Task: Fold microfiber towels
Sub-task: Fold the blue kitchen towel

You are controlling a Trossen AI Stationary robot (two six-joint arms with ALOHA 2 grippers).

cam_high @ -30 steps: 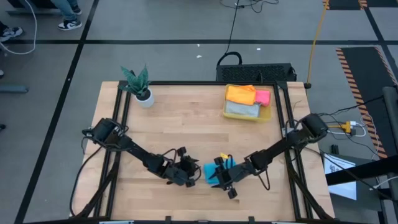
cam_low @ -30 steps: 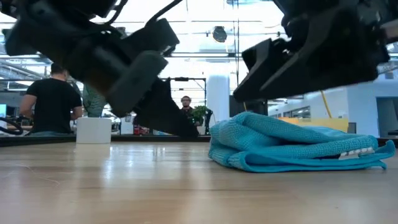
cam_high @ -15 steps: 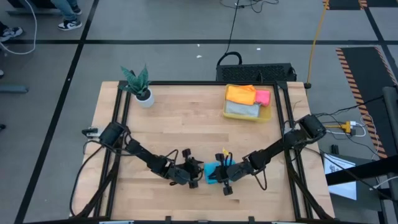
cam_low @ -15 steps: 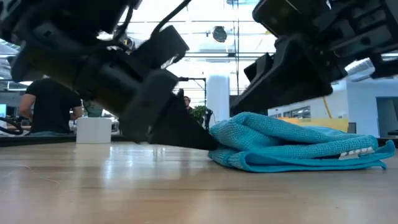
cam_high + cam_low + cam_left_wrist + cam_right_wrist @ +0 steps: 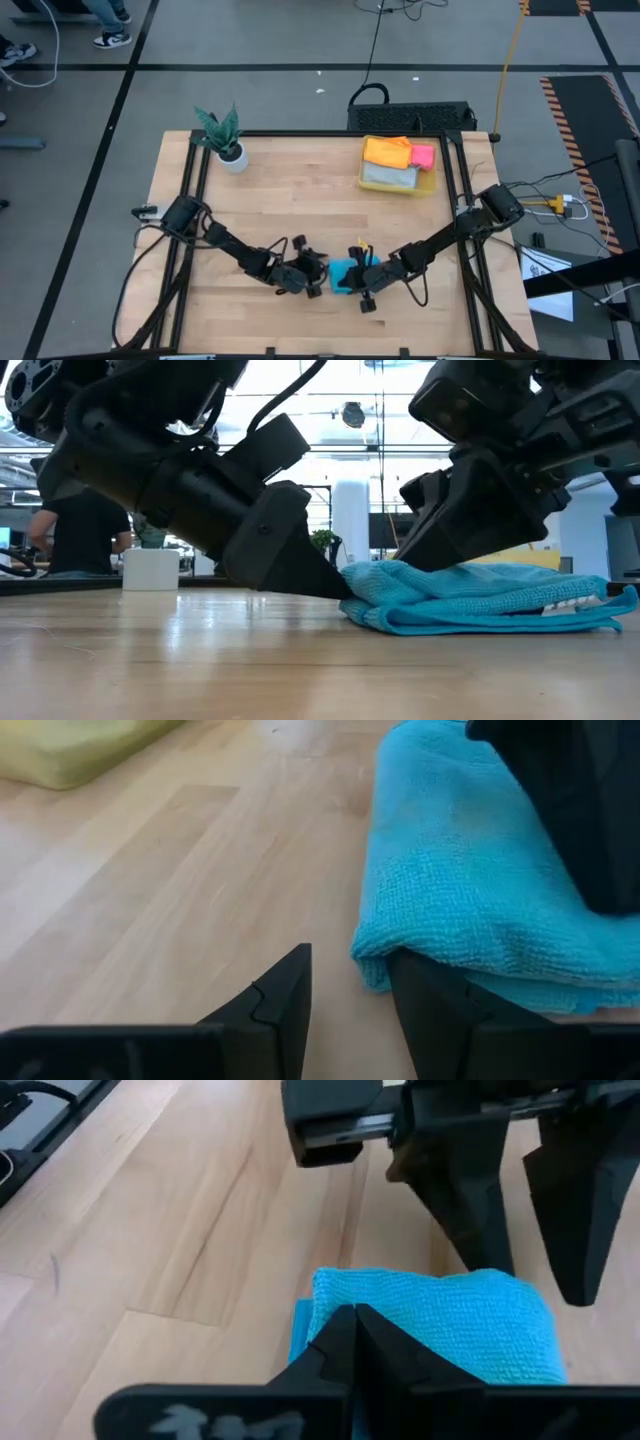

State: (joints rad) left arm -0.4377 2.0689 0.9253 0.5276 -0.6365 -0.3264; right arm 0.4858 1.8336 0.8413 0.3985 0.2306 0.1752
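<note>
- The blue towel (image 5: 343, 277) lies bunched in a low, folded heap on the wooden worktop (image 5: 300, 200), near the front edge and about midway across.
- The left gripper (image 5: 312, 281) is down at the worktop on the towel's left side. In the left wrist view its fingers (image 5: 285, 1000) stand apart; one rests on bare wood just beside the towel (image 5: 480, 880), and the other sits right at the towel's folded edge, touching it.
- In the low view the left gripper (image 5: 305, 572) tapers to a point that meets the towel's (image 5: 480, 600) near edge at worktop level.
- The right gripper (image 5: 362, 281) is at the towel's right side, low over it. In the right wrist view its fingers (image 5: 355, 1342) are pressed together over the blue cloth (image 5: 440, 1320); whether any fabric is pinched between them cannot be told.
- In the low view the right gripper (image 5: 440, 550) bears down on the top of the heap, touching it.
- The right wrist view also shows the left gripper (image 5: 520, 1230) farther off, its two dark fingers pointing down at the far edge of the towel.
- A yellow bin (image 5: 432, 182) stands at the back right of the worktop, well apart from both grippers. It holds an orange towel (image 5: 386, 151), a pink towel (image 5: 423, 156) and a grey towel (image 5: 388, 176).
- A potted plant (image 5: 224, 137) in a white pot stands at the back left corner.
- In the low view a person (image 5: 82, 530) in a dark shirt shows in the room behind the worktop.
</note>
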